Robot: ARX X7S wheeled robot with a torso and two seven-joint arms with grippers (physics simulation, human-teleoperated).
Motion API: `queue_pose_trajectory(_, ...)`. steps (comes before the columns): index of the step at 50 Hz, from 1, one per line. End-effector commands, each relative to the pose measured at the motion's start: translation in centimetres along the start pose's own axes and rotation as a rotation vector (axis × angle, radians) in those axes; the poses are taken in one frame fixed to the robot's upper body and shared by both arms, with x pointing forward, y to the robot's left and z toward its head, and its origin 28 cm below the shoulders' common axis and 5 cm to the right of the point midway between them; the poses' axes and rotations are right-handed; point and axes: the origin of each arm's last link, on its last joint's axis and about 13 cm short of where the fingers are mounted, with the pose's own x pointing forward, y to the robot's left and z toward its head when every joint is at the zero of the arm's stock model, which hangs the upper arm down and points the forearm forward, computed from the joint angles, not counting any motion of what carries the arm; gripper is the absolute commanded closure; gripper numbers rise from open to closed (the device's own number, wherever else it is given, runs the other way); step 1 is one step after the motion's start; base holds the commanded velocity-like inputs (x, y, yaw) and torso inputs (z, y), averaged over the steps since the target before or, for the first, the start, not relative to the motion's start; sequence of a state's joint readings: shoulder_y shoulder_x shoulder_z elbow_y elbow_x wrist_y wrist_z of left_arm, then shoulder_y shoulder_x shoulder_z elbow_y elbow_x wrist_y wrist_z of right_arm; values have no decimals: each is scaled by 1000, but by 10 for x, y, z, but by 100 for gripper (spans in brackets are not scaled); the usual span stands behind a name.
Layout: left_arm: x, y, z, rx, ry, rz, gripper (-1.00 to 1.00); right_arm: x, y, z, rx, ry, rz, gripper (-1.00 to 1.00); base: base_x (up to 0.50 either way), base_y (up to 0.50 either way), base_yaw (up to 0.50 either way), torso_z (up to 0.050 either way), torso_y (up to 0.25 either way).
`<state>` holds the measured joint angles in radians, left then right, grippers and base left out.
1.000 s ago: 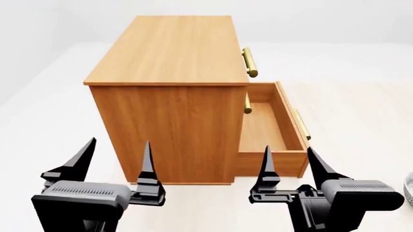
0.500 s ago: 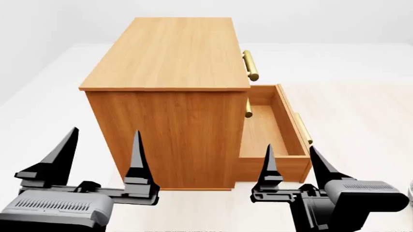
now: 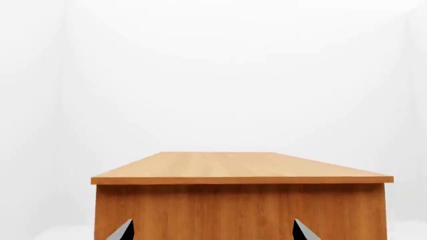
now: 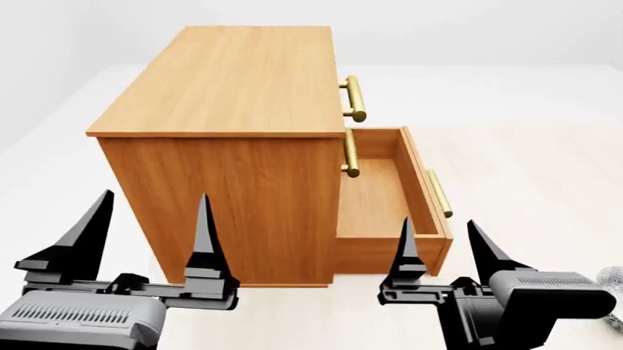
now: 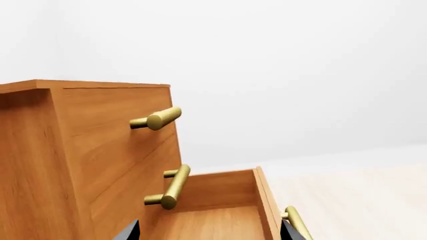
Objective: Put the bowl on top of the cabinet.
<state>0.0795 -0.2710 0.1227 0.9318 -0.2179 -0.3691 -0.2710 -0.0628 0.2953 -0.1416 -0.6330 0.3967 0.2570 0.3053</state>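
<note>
A boxy orange-brown wooden cabinet stands on the pale floor, seen from its side panel, its flat top bare. Its brass bar handles face to the right. The bottom drawer is pulled out, its wooden inside showing, while the two above it are closed. The black left gripper hovers in front of the cabinet's side panel, jaws spread and pointing up. The black right gripper hovers near the drawer's corner, jaws likewise spread. A small patterned rim peeks in at the right edge, too little showing to identify.
</note>
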Motion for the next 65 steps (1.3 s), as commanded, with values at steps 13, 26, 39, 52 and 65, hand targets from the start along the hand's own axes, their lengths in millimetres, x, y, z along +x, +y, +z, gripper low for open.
queue_pose_trajectory(13, 0, 0, 1, 1, -5, 4, -100, -1, 1, -1, 8, -10, 7, -100, 154, 0, 0, 0, 0)
queue_pose_trajectory(26, 0, 0, 2, -1, -9, 6, -100, 9, -4, 5, -38, 33, -75, -100, 61, 0, 0, 0, 0)
queue_pose_trajectory(39, 0, 1, 2, -2, -11, 8, -100, 18, -17, 16, -104, 24, -133, -100, 0, 0, 0, 0, 0)
queue_pose_trajectory(52, 0, 2, 6, -3, -20, 18, -100, 32, -33, 36, -173, 26, -214, -100, 0, 0, 0, 0, 0)
queue_pose_trajectory(65, -6, 3, -1, -4, -36, 22, -100, 41, -56, 55, -221, 41, -337, -100, 0, 0, 0, 0, 0)
